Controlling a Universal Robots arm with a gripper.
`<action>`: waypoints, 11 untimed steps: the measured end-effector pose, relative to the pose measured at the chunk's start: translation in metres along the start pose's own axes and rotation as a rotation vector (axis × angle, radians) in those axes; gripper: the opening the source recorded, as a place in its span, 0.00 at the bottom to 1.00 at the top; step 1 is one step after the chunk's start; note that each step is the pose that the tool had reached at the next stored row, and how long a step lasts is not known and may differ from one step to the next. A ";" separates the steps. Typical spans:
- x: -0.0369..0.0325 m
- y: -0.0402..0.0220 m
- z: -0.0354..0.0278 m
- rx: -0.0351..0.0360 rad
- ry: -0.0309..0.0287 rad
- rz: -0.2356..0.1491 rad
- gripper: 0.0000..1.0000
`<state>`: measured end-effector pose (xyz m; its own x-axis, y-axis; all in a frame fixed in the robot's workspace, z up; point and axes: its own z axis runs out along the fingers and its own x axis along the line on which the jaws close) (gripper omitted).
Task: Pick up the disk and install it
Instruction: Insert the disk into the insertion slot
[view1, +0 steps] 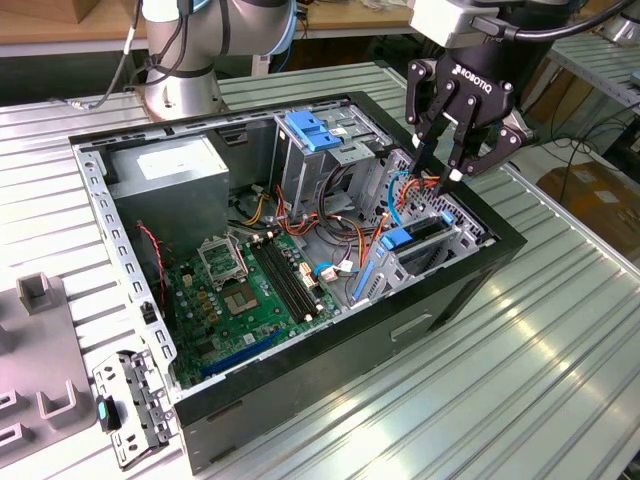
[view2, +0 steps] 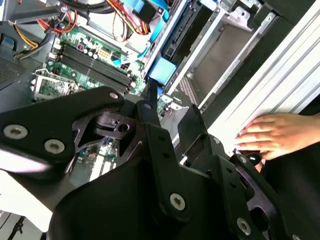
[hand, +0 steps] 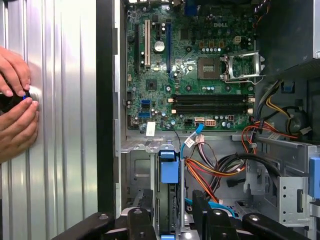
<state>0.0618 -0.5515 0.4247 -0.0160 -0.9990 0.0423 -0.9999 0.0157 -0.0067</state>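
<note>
Hovering over the blue-railed disk (view1: 397, 238), black hand (view1: 437, 167) (angular) gapes.

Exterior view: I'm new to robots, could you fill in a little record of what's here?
setting: open computer case on a ribbed metal table
gripper: open, above the drive cage at the exterior view's right
disk: sitting in that cage, under the gripper, not gripped
person: hands on the table beside the case, first wrist view

Ribbed silver aluminium table (view1: 560, 330) bearing open black computer case (view1: 300, 410), grey moulded plastic fixture (view1: 40, 350), perforated metal bracket (view1: 135, 405).
</note>
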 end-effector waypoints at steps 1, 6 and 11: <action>-0.0001 0.0000 0.0018 0.0001 -0.0003 0.000 0.44; -0.0004 0.0001 0.0146 0.0000 -0.0001 0.000 0.30; -0.0008 -0.0002 0.0285 0.0002 0.0000 -0.003 0.11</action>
<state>0.0622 -0.5519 0.3963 -0.0130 -0.9990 0.0424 -0.9999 0.0127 -0.0068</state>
